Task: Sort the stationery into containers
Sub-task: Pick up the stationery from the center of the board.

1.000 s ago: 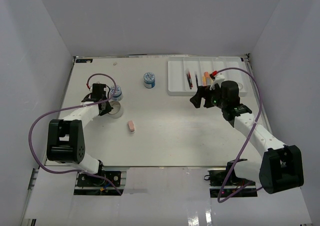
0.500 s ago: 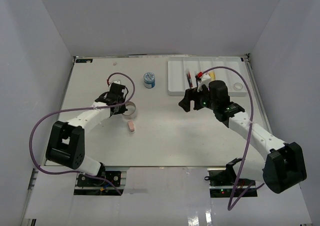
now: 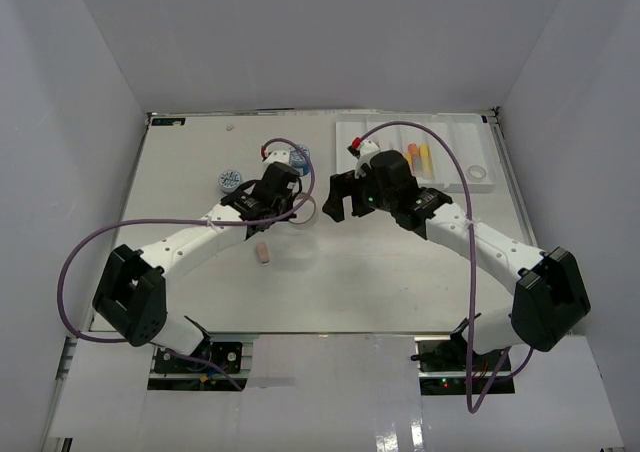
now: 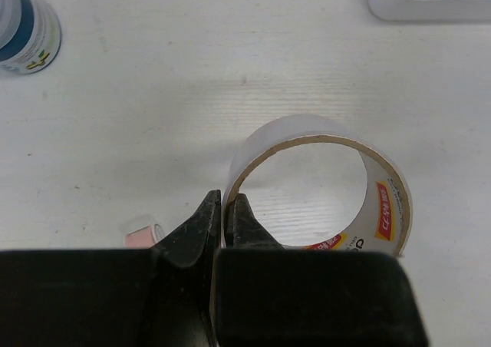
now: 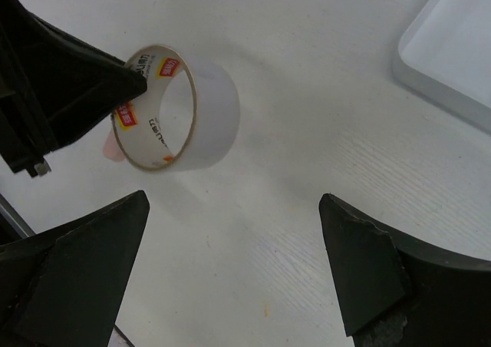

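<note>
My left gripper (image 3: pixel 294 210) is shut on the wall of a clear tape roll (image 3: pixel 307 209) and holds it above the table centre; the left wrist view shows the fingers pinching the roll's (image 4: pixel 318 186) left rim. My right gripper (image 3: pixel 336 200) is open and empty, just right of the roll, which sits beyond its spread fingers (image 5: pixel 176 109). The white divided tray (image 3: pixel 455 137) at the back right holds orange (image 3: pixel 413 157) and yellow (image 3: pixel 426 155) markers and a second tape roll (image 3: pixel 480 172). A pink eraser (image 3: pixel 262 253) lies on the table. One jar (image 3: pixel 230 180) stands at the left.
A second jar (image 3: pixel 299 156) is partly hidden behind the left arm. The two grippers are close together at the table centre. The tray's near corner (image 5: pixel 453 47) lies to the right of the right gripper. White walls enclose the table.
My left arm has carried the tape roll from the left side to the table centre. My right arm has swung left from the tray to meet it, fingers open.
</note>
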Available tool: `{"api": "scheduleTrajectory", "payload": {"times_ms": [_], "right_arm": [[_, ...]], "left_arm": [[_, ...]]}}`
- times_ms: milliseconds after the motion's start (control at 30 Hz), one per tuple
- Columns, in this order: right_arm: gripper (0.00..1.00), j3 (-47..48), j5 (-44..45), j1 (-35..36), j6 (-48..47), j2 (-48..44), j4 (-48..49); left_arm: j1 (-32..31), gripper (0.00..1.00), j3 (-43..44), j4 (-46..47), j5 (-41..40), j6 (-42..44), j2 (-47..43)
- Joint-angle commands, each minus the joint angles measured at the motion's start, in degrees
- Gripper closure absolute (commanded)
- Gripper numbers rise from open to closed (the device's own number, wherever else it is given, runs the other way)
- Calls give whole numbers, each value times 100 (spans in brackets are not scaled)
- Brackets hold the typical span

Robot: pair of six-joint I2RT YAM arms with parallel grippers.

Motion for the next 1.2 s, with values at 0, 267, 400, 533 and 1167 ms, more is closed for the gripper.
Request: {"api": "scheduleTrajectory", "payload": {"times_ms": [0, 267, 400, 533, 1167], "right_arm": [[1, 421, 226, 153, 286, 199, -187], [5, 791, 569, 311, 356, 638, -416], [11, 896, 587, 329, 348, 841, -486], [27, 905, 763, 338, 339, 964, -469], [92, 1090, 1350, 338, 163, 1298, -741]], "left_arm": [[-391, 100, 308, -13, -535, -40, -170], [-1024, 100, 493, -13, -1185, 13, 76], [-1192, 100, 589, -4, -1309, 22, 155], [-1341, 100, 616, -13, -1449, 30, 190], [-1420, 43, 642, 22, -1318, -40, 208]]}}
